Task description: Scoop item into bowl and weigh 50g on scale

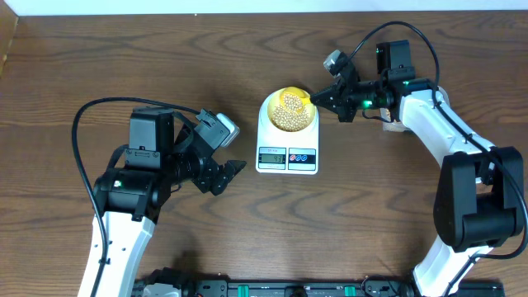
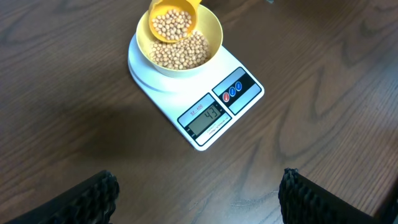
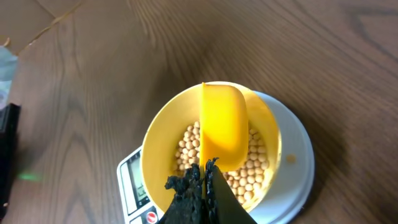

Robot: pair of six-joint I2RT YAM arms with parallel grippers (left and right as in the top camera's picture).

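Surface: dark wood table (image 1: 66, 66), your workspace.
Beans (image 2: 186, 53): heaped in the bowl (image 2: 214, 34), on the scale (image 2: 165, 93) at its 12 o'clock end, leaving the display (image 2: 208, 117) readable.
Scoop (image 3: 222, 124): tipped over the bowl, likely to trickle beans.
Right gripper (image 3: 204, 169): at the bowl's 3 o'clock, fingers pinching the scoop's handle.
Left gripper (image 1: 227, 175): at the scale's 8 o'clock, fingers spread, empty, clear of your weighing.

Beans (image 1: 289, 120) in the bowl (image 1: 275, 110) — bowl atop scale (image 1: 287, 158)
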